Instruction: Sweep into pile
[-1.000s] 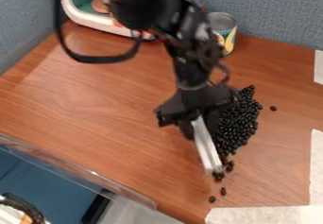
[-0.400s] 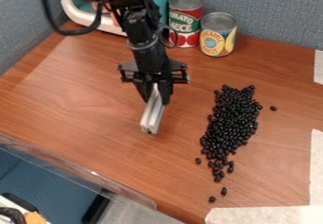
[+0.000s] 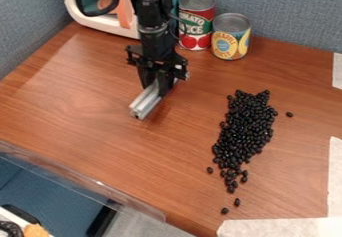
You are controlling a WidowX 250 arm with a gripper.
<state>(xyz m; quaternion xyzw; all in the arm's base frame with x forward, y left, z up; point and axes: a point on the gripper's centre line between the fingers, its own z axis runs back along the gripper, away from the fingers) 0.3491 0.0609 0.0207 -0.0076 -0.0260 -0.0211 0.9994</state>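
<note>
We see the hand (image 3: pixel 157 81) closed around a metal bar (image 3: pixel 148 101), upper left of centre; black beans (image 3: pixel 245 126) lie heaped right of centre on the tabletop (image 3: pixel 87 111).

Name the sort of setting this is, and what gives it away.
Probably a robot test station in a lab or office: fabric-covered partition walls, a wooden tabletop and food cans beside a toy-like white frame.

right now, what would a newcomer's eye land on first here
Probably the long, ragged pile of black beans right of the middle of the wooden table, a few strays around it. Next, the black gripper left of it, holding a silver metal bar, and the two cans behind.
</note>
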